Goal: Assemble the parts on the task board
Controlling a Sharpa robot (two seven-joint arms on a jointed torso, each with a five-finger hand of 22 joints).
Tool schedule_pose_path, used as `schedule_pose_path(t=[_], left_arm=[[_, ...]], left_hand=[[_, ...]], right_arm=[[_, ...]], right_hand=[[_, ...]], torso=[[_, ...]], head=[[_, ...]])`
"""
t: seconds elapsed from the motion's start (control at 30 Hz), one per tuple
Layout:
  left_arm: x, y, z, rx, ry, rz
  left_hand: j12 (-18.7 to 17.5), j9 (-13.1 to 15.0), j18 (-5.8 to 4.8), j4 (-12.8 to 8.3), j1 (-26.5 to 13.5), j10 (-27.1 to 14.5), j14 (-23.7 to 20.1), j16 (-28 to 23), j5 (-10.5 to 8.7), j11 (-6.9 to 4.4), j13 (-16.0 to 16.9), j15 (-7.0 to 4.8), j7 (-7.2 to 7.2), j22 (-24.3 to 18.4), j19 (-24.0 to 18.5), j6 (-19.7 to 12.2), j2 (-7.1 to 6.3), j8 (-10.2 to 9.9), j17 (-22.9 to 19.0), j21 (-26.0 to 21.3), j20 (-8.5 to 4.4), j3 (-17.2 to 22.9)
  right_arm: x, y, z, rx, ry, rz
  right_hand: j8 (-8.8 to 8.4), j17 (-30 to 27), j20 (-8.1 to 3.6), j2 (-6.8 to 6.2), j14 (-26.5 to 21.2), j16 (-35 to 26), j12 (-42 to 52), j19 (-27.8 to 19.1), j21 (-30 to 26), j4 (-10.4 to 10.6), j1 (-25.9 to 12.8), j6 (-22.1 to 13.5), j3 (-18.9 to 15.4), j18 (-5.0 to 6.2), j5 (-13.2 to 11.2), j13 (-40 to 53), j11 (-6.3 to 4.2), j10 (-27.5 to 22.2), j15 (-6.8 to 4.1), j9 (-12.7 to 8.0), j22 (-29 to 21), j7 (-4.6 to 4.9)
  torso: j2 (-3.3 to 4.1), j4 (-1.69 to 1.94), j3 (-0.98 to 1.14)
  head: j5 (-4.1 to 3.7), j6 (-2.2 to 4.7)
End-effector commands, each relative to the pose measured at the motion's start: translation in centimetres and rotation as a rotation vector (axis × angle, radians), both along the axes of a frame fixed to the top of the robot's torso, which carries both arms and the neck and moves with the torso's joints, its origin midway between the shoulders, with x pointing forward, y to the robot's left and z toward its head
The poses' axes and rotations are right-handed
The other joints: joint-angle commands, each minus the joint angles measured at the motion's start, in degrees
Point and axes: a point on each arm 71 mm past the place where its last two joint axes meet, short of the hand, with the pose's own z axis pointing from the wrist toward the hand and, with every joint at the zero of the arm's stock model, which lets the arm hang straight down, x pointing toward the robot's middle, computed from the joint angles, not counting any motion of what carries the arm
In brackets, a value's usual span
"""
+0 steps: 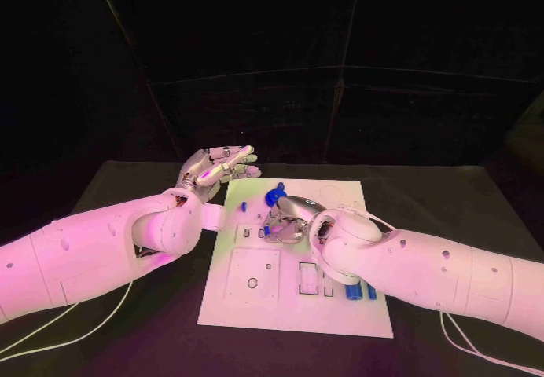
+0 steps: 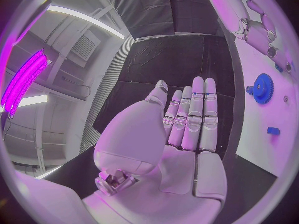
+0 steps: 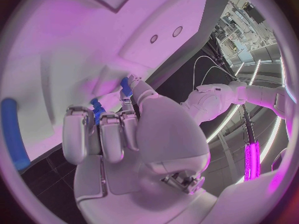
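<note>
Your right silver hand (image 1: 292, 218) is curled down pinching a small blue plastic part (image 3: 95, 109) on the white rectangular task board (image 1: 340, 314), while your left hand (image 1: 215, 169) hovers flat-fingered, holding nothing, off the board's far-left corner over the black counter (image 1: 136, 330).

Lab: black curtained enclosure (image 1: 340, 102), strip lights (image 2: 84, 19).

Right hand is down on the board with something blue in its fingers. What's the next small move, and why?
Probably a gentle press straight down to seat the piece. The right hand is curled over the middle of the task board, and the right wrist view shows a small blue part at its fingertips against the plate. The left hand is open beside the board, so it should stay put.
</note>
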Motion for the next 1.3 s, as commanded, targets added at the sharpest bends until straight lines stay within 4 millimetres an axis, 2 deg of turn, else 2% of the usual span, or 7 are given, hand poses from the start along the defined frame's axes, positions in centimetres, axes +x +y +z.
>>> schedule_pose_path(t=[0.03,0.27,0.5,0.8,1.0,1.3], left_arm=[[0.02,-0.05,0.19,-0.003,-0.012,-0.009],[0.05,0.00,0.18,-0.002,-0.012,-0.008],[0.05,-0.01,0.18,-0.002,-0.012,-0.009],[0.08,0.06,0.16,-0.002,-0.012,-0.007],[0.11,0.10,0.15,-0.001,-0.012,-0.007],[0.14,0.11,0.12,-0.001,-0.010,-0.008]], left_hand=[[-0.35,-0.03,0.34,-0.31,0.53,0.46,0.25,-0.31,0.17,0.09,-0.07,0.22,0.07,-0.06,0.26,0.50,0.03,-0.36,0.06,-0.20,0.08,-0.11],[-0.35,-0.03,0.34,-0.31,0.53,0.46,0.25,-0.31,0.17,0.09,-0.07,0.22,0.07,-0.06,0.26,0.50,0.03,-0.36,0.06,-0.20,0.08,-0.11],[-0.35,-0.03,0.34,-0.31,0.53,0.46,0.25,-0.31,0.17,0.09,-0.07,0.22,0.07,-0.06,0.26,0.50,0.03,-0.36,0.06,-0.20,0.08,-0.11],[-0.35,-0.03,0.34,-0.31,0.53,0.46,0.25,-0.31,0.17,0.09,-0.07,0.22,0.07,-0.06,0.26,0.50,0.03,-0.36,0.06,-0.20,0.08,-0.11],[-0.35,-0.03,0.34,-0.31,0.53,0.46,0.25,-0.31,0.17,0.09,-0.07,0.22,0.07,-0.06,0.26,0.50,0.03,-0.36,0.06,-0.20,0.08,-0.11],[-0.42,-0.03,0.33,-0.25,0.34,0.49,0.27,-0.39,0.16,0.12,-0.07,0.24,0.10,-0.10,0.27,0.51,0.01,-0.41,0.10,-0.23,0.09,-0.18]], right_arm=[[-0.13,-0.33,-0.85,-0.057,0.039,0.000],[-0.15,-0.39,-0.90,-0.070,0.040,-0.002],[-0.16,-0.42,-0.85,-0.082,0.026,-0.005],[-0.12,-0.44,-0.72,-0.083,0.004,-0.011],[-0.07,-0.36,-0.62,-0.076,-0.011,-0.016],[0.00,-0.27,-0.55,-0.073,-0.022,-0.019]], right_hand=[[0.11,12.77,-0.14,0.02,5.46,0.12,-0.29,-0.22,-0.01,0.01,-0.65,0.07,0.37,-0.48,0.22,9.33,-0.08,1.54,-0.12,-0.04,-0.10,0.24],[0.01,12.75,-0.11,-0.09,5.45,0.11,-0.39,-0.22,-0.02,0.00,-0.84,-0.09,0.46,-0.48,0.21,9.24,-0.03,1.46,-0.09,-0.08,-0.10,0.30],[-0.21,12.65,-0.03,-0.49,5.43,0.07,-0.53,-0.27,-0.07,-0.04,-1.27,-0.47,0.59,-0.47,0.16,9.11,0.09,1.33,0.01,-0.17,-0.18,0.44],[-0.87,12.62,0.22,-1.27,5.42,0.05,-0.78,-0.30,-0.12,-0.14,-2.03,-1.72,0.94,-0.47,0.30,8.87,0.50,1.11,0.32,-0.40,-0.22,0.94],[-1.38,12.59,0.48,-1.81,5.42,0.03,-1.02,-0.32,-0.15,-0.13,-2.62,-2.81,1.18,-0.46,0.43,8.64,0.85,0.89,0.62,-0.51,-0.26,1.35],[-1.60,12.65,0.64,-2.03,5.43,0.05,-1.39,-0.38,-0.20,-0.05,-2.98,-3.35,1.31,-0.44,0.27,8.26,1.04,0.57,0.79,-0.53,-0.37,1.55]], torso=[[0.01,0.03,0.04],[-0.01,-0.06,0.01],[0.03,0.01,0.00],[0.02,0.09,0.02],[0.03,0.00,0.02],[0.03,-0.01,0.03]], head=[[0.02,-0.08],[0.00,-0.25],[-0.14,-0.21],[-0.11,-0.33],[-0.10,-0.39],[-0.14,-0.41]])
